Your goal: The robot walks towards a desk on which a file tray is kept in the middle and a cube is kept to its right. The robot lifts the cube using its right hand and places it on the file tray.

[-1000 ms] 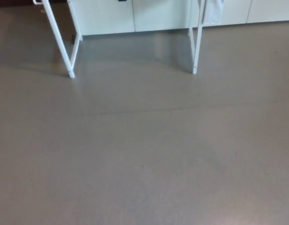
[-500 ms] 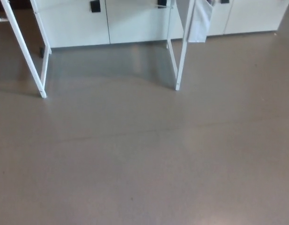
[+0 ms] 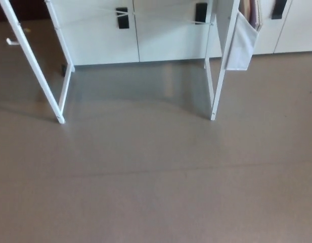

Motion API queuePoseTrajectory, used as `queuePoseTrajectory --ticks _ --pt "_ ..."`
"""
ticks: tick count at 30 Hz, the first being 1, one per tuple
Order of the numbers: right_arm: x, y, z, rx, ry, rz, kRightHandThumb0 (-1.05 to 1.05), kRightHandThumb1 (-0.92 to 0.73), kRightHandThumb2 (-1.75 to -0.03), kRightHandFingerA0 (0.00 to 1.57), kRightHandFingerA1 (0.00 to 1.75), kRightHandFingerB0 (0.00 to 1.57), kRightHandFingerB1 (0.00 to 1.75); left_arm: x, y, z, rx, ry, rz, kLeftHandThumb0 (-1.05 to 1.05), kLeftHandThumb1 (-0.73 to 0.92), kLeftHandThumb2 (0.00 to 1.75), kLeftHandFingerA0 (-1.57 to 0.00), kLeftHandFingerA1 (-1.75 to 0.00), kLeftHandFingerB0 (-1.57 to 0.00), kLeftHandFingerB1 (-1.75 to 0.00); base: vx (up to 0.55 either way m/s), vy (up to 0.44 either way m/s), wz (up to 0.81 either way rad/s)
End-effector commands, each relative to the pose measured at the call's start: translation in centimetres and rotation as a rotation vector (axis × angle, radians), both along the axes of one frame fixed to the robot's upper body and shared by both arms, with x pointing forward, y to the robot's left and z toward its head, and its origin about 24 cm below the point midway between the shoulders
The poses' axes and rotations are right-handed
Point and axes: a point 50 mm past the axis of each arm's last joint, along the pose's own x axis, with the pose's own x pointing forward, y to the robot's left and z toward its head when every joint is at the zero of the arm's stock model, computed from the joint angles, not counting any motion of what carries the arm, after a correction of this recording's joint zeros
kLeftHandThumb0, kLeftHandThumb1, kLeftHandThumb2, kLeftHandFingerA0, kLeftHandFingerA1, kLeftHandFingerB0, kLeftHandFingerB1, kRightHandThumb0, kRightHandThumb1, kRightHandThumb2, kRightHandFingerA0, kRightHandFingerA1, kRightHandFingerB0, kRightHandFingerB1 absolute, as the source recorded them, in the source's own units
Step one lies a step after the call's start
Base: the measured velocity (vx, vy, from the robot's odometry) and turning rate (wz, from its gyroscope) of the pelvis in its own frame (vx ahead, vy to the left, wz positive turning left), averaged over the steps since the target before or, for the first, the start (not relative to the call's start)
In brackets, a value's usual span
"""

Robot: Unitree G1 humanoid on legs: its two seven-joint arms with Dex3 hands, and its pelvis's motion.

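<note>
head view, approach phase. i see only the lower part of the desk [image 3: 220, 76]: its left legs [image 3: 33, 66] and right legs [image 3: 212, 96] stand on the grey floor [image 3: 156, 192], which fills the lower 2 thirds of the frame. a pale pouch [image 3: 241, 45] hangs at the right legs. behind the desk run white cabinets [image 3: 161, 40] with black handles [image 3: 123, 17].

neither the left hand nor the right hand is in the frame, so i cannot tell whether either is open or closed. the desk top is cut off by the upper edge. the cube and the tray are therefore out of sight too, and i cannot tell the cube's long axis.

judged relation: the cube lies ahead of the robot and above the frame's top edge, on the desk top. going by the task, it sits to the right of the tray, so toward the right legs and nearer the right hand than the left.

judged step: walking in. no reach is possible from here. the gap of bare floor must be closed and the view raised to the desk top first.
</note>
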Motion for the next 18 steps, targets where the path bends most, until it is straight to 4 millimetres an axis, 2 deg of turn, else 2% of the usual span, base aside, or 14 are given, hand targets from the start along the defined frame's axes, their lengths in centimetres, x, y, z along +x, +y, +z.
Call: queuePoseTrajectory --ticks 1,2,3,4,5,8,9,10,11,14,15,16,17,18 --pt "-0.8 -0.2 0.1 0.089 -0.134 -0.107 -0.44 -0.48 -0.57 0.05 0.31 0.09 0.28 0.7 0.8 0.6 0.020 -0.011 0.006 -0.89 0.63 0.79 0.00 -0.76 -0.01 -0.79 0.33 0.120 -0.25" --pt "-0.9 0.0 0.0 0.089 -0.168 -0.088 -0.48 -0.47 -0.56 0.06 0.33 0.11 0.30 0.8 0.9 0.7 0.029 0.006 -0.011 -0.87 0.49 1.08 0.00 -0.66 -0.07 -0.59 0.33 0.129 -0.20" --pt "-0.7 0.0 -0.1 0.052 -0.067 -0.028 -0.62 -0.40 -0.78 0.00 0.34 0.05 0.28 0.7 0.9 0.8 0.022 -0.010 -0.025 -0.96 0.49 1.12 0.00 -0.71 -0.18 -0.68 0.41 0.155 -0.15" --pt "-0.4 0.1 -0.2 0.006 -0.018 0.029 -0.67 -0.59 -0.58 0.07 0.33 0.09 0.27 0.6 1.0 1.1 0.013 -0.035 -0.049 -0.91 0.63 0.81 0.00 -0.96 -0.07 -0.88 0.44 0.311 -0.16" --pt "0.0 0.3 -0.2 -0.086 0.063 0.156 -0.74 -0.48 -0.86 0.01 0.32 0.08 0.27 0.6 1.1 1.2 0.021 -0.027 -0.060 -0.88 0.50 1.10 -0.02 -0.69 -0.14 -0.69 0.43 0.309 -0.46" --pt "-0.8 0.2 -0.1 -0.019 0.009 0.068 -0.62 -0.42 -0.80 0.01 0.38 0.04 0.30 0.6 1.1 1.2 0.023 -0.007 -0.062 -0.89 0.51 1.02 -0.05 -0.69 0.00 -0.56 0.39 0.289 -0.35" --pt "-0.9 0.0 -0.1 -0.020 0.009 0.061 -0.61 -0.42 -0.80 0.02 0.38 0.04 0.25 0.8 1.1 1.0 0.027 -0.009 -0.043 -0.90 0.65 0.77 0.00 -0.74 0.00 -0.56 0.28 0.239 0.04" --pt "-0.6 0.0 0.0 -0.060 0.043 0.075 -0.70 -0.46 -0.80 0.05 0.40 0.09 0.26 1.1 1.0 0.9 0.010 -0.026 -0.016 -0.93 0.64 0.74 0.00 -0.63 0.00 -0.44 0.26 0.204 0.06" --pt "-0.5 0.1 0.1 -0.017 -0.025 0.029 -0.52 -0.53 -0.58 0.05 0.31 0.13 0.27 1.3 1.0 0.9 -0.003 -0.037 0.001 -0.97 0.51 1.08 0.00 -0.58 0.00 -0.46 0.26 0.116 0.11" --pt "-0.9 0.1 0.1 0.080 -0.077 -0.065 -0.43 -0.48 -0.68 0.01 0.28 0.05 0.29 1.4 0.9 0.8 0.013 -0.032 -0.014 -0.94 0.50 1.11 0.00 -0.63 -0.01 -0.51 0.23 0.074 0.10" --pt "-0.9 0.1 0.1 0.099 -0.098 -0.077 -0.48 -0.37 -0.78 0.00 0.37 0.00 0.32 1.5 0.9 0.7 0.028 -0.013 -0.038 -0.96 0.68 0.73 0.00 -0.75 0.00 -0.54 0.18 0.042 0.02" --pt "-1.0 0.0 -0.5 -0.071 0.001 0.046 -0.64 -0.43 -0.81 0.07 0.44 0.00 0.37 1.7 0.9 0.7 0.030 -0.013 -0.039 -0.94 0.50 1.06 -0.04 -0.69 0.00 -0.54 0.22 -0.001 0.10" --pt "-1.1 0.0 -0.4 -0.043 -0.009 0.030 -0.63 -0.41 -0.78 0.05 0.44 0.05 0.29 1.7 1.0 0.7 0.034 -0.005 -0.046 -0.93 0.69 0.74 -0.01 -0.81 0.00 -0.62 0.26 -0.046 0.10" --pt "-1.2 0.0 -0.5 -0.024 -0.014 0.019 -0.63 -0.41 -0.78 0.05 0.44 0.05 0.29 1.5 1.0 0.8 0.037 0.001 -0.049 -0.93 0.69 0.74 -0.01 -0.81 0.00 -0.62 0.31 -0.056 0.15"
